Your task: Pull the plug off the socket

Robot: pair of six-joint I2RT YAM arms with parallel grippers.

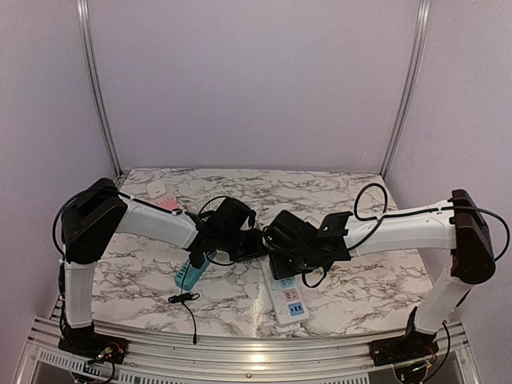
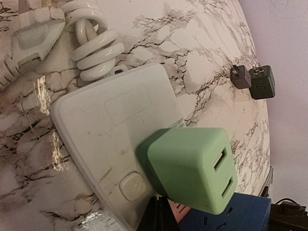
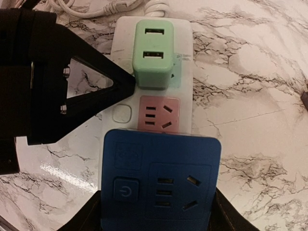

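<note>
A light green two-port USB plug [image 3: 153,53] sits in the far socket of a white power strip [image 3: 187,72]. It also shows in the left wrist view [image 2: 192,168]. In the top view the arms hide it. My left gripper [image 3: 129,81] is shut and empty, its tip touching the plug's left side; it also shows in its own wrist view [image 2: 161,214] and in the top view [image 1: 254,244]. My right gripper [image 3: 161,211] grips the strip's blue socket end [image 3: 161,178], one finger on each side. A pink socket [image 3: 159,114] lies between the plug and the blue end.
The strip's coiled white cable [image 2: 96,48] and its white plug [image 2: 33,38] lie beyond the strip. Two small dark plugs [image 2: 240,77] [image 2: 262,82] lie farther off. A teal object [image 1: 192,272] and a thin black cable [image 1: 188,308] lie at the front left.
</note>
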